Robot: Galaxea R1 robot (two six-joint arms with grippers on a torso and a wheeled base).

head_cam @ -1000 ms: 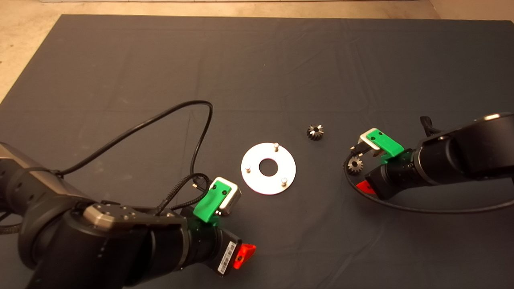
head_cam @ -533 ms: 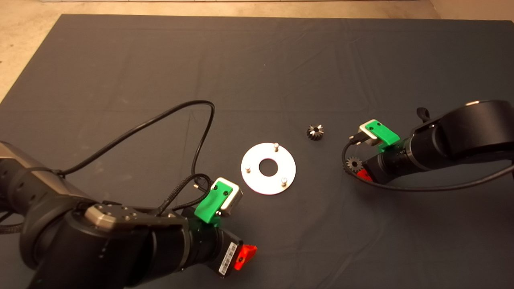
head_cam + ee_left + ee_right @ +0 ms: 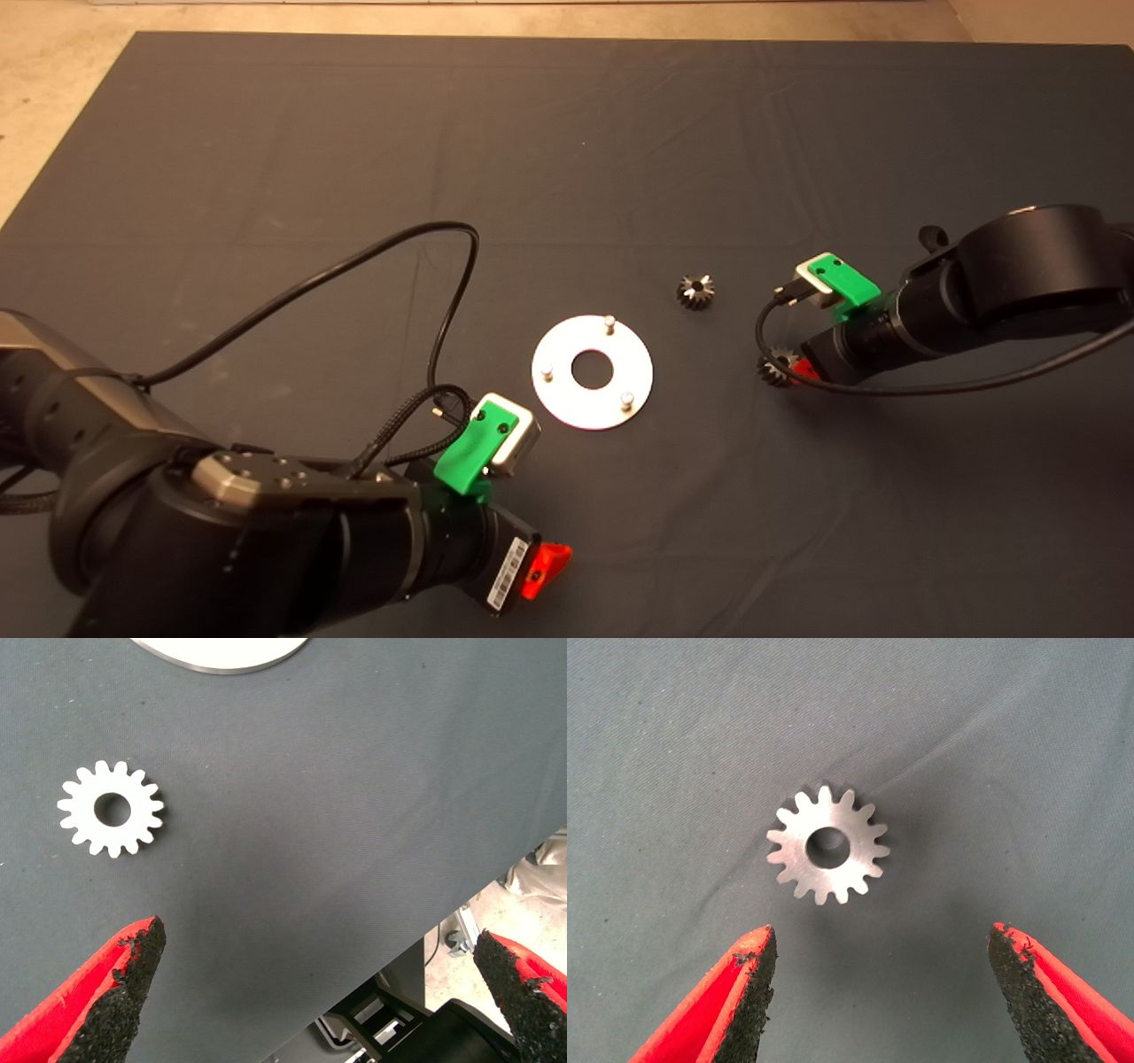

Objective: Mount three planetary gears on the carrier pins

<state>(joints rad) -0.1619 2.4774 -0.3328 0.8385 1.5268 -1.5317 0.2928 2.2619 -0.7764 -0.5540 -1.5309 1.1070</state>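
Two grippers hang spread over the dark mat (image 3: 567, 151): ahead of the right gripper (image 3: 881, 992) a planetary gear (image 3: 827, 856) lies flat; off the left gripper (image 3: 319, 992) lies another gear (image 3: 111, 808), the disc (image 3: 592, 372) beyond it. Beige floor (image 3: 53, 53) borders the mat.

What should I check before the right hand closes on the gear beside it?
1. Right hand open: ok, fingers spread about halfway.
2. Gear centred ahead of the fingers: ok, flat on the mat, not yet between the pads.
3. Carrier disc free: ok, all three pins bare.
4. Cable near the right hand clear of the gear: cannot tell, its loop passes close in the head view.
5. Left hand out of the way: ok, open over its own gear, near the disc.
6. Third gear: ok, lying loose beyond the disc.
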